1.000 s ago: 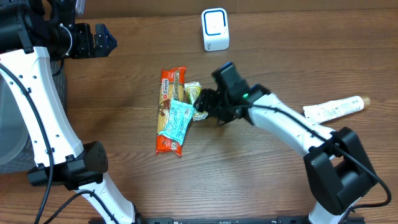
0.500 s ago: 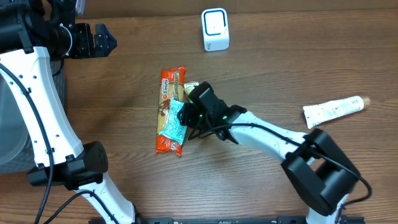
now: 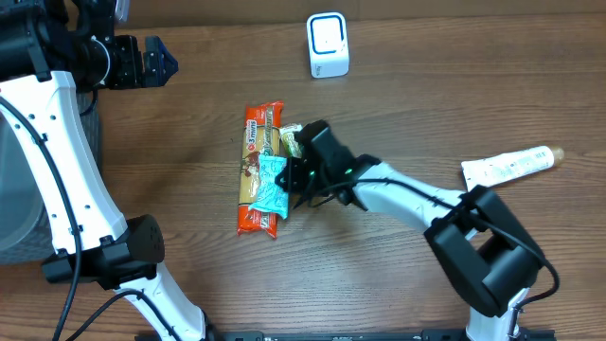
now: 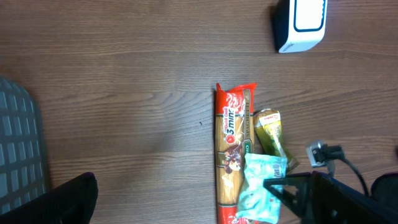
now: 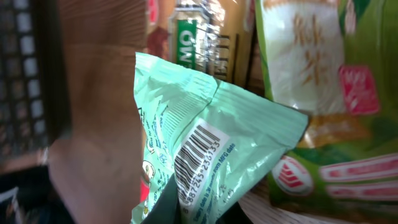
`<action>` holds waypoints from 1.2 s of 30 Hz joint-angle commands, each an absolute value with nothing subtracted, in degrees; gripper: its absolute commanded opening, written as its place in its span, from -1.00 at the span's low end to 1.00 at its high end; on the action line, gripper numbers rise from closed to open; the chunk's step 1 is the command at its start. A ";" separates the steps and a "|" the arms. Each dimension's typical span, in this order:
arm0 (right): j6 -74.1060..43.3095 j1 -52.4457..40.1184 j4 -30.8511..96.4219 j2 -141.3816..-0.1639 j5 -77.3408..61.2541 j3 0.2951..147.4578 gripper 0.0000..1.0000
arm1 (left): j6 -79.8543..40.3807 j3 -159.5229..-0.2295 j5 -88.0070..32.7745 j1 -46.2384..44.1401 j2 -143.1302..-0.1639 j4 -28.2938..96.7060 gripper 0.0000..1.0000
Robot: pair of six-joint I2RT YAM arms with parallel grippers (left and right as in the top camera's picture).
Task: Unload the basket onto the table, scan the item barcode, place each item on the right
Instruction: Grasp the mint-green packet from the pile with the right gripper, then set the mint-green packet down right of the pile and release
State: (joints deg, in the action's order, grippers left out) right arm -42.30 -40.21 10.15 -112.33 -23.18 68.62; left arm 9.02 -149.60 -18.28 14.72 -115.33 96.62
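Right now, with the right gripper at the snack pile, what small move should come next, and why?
Probably a short straight lift. The right gripper looks shut on the mint packet, which lies on the long orange packet beside a green packet. Raising it first should free it from the pile before carrying its barcode to the white scanner.

glossy plastic packet (image 5: 211, 143), matt wood-grain table (image 3: 426, 76)

Wooden table (image 3: 426, 85): scanner (image 3: 328, 44), tube (image 3: 507, 166), noodle packet (image 3: 249, 178)

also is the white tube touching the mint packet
No, the white tube lies far right, well apart from the mint packet.
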 commanded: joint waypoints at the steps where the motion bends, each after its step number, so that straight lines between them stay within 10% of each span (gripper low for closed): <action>1: -26.30 -36.42 10.26 -105.36 -37.76 68.34 -0.92 | 9.19 -149.69 -19.07 14.55 -115.94 96.64 0.99; 7: -5.15 -24.75 26.76 -98.48 -42.17 68.42 -0.91 | 9.19 -149.69 -19.07 14.55 -115.94 96.64 0.99; 18: 10.07 -15.75 45.65 -103.48 -10.68 68.25 -0.90 | 9.19 -149.69 -19.09 14.55 -115.94 96.64 0.99; 26: 10.98 -14.24 46.22 -104.47 -10.37 70.65 0.18 | 9.19 -149.69 -19.09 14.55 -115.94 96.64 0.99; 36: 8.64 -18.17 52.25 -104.07 -24.53 77.58 0.16 | 9.19 -149.67 -19.07 14.55 -115.94 96.64 0.99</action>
State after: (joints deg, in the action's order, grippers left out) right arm 8.97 -15.03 51.40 -104.75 -19.49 77.47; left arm 9.02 -149.60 -18.28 14.72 -115.33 96.62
